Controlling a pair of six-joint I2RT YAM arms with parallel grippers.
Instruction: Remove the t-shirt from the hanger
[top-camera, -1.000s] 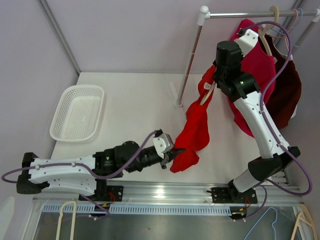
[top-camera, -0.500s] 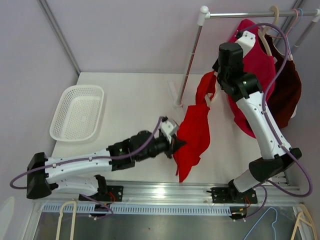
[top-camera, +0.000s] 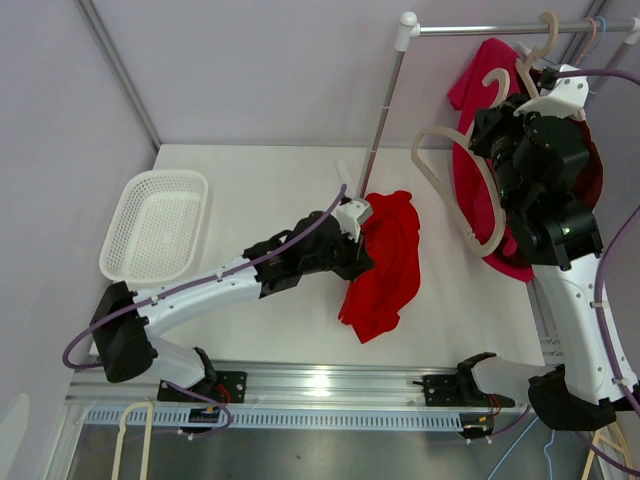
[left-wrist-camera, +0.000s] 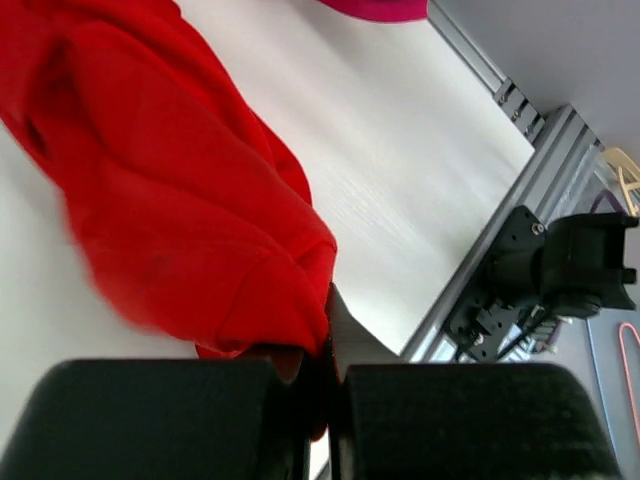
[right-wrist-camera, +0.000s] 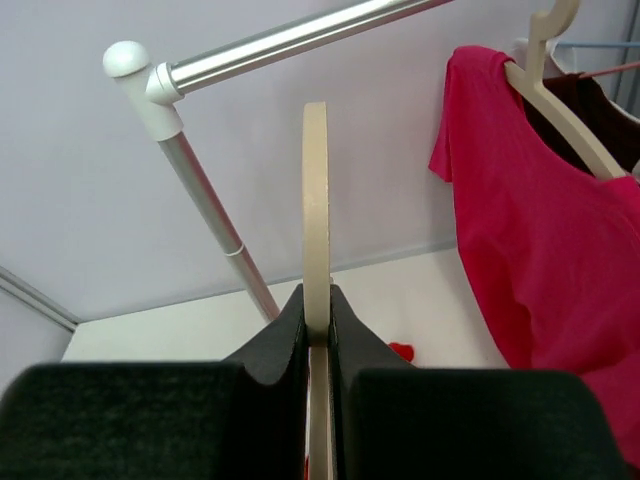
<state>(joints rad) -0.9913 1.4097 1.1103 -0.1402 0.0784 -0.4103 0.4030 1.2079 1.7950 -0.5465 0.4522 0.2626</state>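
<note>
Left fingers (left-wrist-camera: 160, 420) tight on red t-shirt (top-camera: 385, 260), now free of hanger (right-wrist-camera: 316, 200) in pinch of right fingers (right-wrist-camera: 150, 420).

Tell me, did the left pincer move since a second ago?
Yes. The left pincer, shut on the red t-shirt, has moved away from the front rail and toward the rack pole.

The red t-shirt (top-camera: 385, 265), already off the hanger (top-camera: 465, 185), hangs from the left pincer over the white table (top-camera: 250, 190) near its middle, and the bare cream hanger is raised in the air, tilted, toward 2 o'clock from the t-shirt, well apart.
</note>
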